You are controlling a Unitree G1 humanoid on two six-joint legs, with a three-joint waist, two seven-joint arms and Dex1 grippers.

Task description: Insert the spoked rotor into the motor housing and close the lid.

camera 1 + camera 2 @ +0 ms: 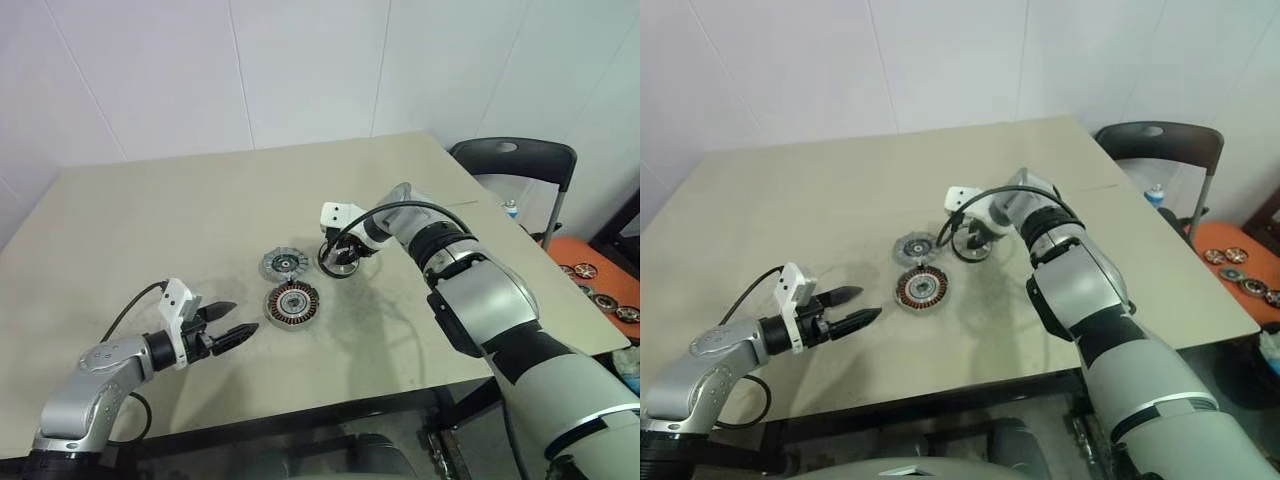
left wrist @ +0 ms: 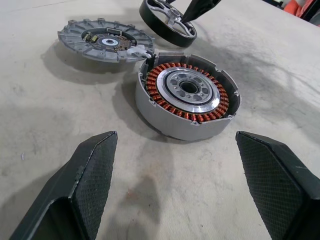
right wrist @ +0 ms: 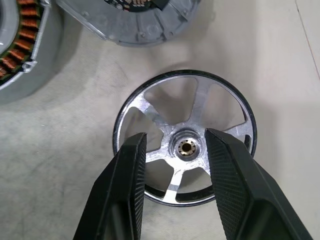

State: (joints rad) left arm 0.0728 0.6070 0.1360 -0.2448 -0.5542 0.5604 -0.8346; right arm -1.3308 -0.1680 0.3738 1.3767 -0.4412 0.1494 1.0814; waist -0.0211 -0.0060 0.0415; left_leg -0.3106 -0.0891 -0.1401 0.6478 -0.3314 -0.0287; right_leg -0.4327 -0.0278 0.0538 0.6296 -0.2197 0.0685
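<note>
Left gripper (image 1: 237,326), nearest, hovers low over the beige table (image 1: 150,220), its black fingers spread wide and empty. Just beyond: motor housing (image 1: 292,303), a flat round grey shell ringed with copper windings, open face up; behind it the lid (image 1: 284,264), a silver-grey ribbed metal cap. Farthest: spoked rotor (image 3: 184,136), a dark-rimmed wheel with bright metal spokes, flat on the table; right gripper (image 3: 175,150) stands over it, fingers half open astride the hub. Rigid, probably weighty and slick; hub or spokes look the surest hold.

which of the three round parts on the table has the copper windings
The motor housing, nearest the open left claw. Its copper ring surrounds a pale metal centre; the lid is ribbed silver-grey, and the spoked rotor has open spokes.
</note>
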